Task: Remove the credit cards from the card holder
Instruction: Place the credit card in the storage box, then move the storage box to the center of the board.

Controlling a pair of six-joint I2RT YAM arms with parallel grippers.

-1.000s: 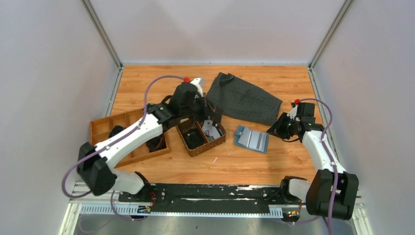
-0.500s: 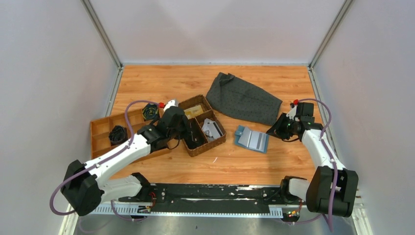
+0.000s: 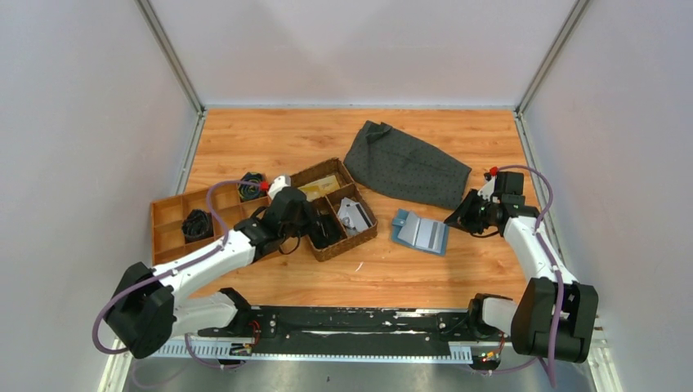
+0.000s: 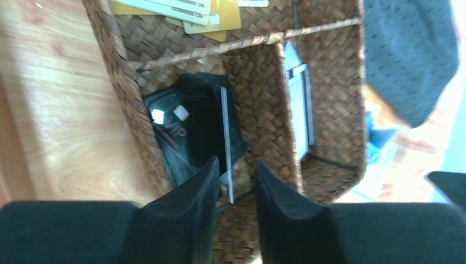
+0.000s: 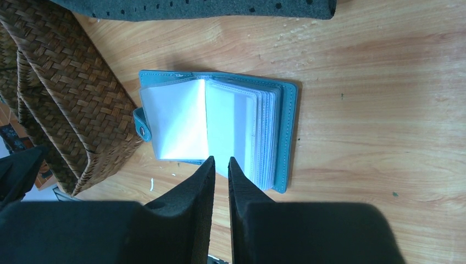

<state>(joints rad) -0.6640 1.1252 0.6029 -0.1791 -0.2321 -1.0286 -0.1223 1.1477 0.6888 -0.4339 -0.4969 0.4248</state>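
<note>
The blue card holder (image 3: 419,232) lies open on the table, right of the woven basket (image 3: 364,237). In the right wrist view the card holder (image 5: 288,132) shows pale clear sleeves. My right gripper (image 3: 454,217) sits at its right edge; its tips (image 5: 221,162) are nearly together over the sleeves' near edge, holding nothing. My left gripper (image 3: 313,225) is open over the basket's near left compartment. A thin card (image 4: 225,137) stands on edge there, its lower end between my fingers, untouched. Another pale card (image 4: 299,104) lies in the neighbouring compartment. More cards (image 4: 181,6) lie in the far one.
A dark grey dotted cloth (image 3: 409,167) lies behind the card holder. A brown divided tray (image 3: 167,214) stands at the left with dark coiled items (image 3: 196,222). The basket's woven walls (image 4: 129,104) are close around my left fingers.
My left arm has drawn back from the basket's far side to the near left, now low over its near compartment. The right arm and the card holder have barely moved.
</note>
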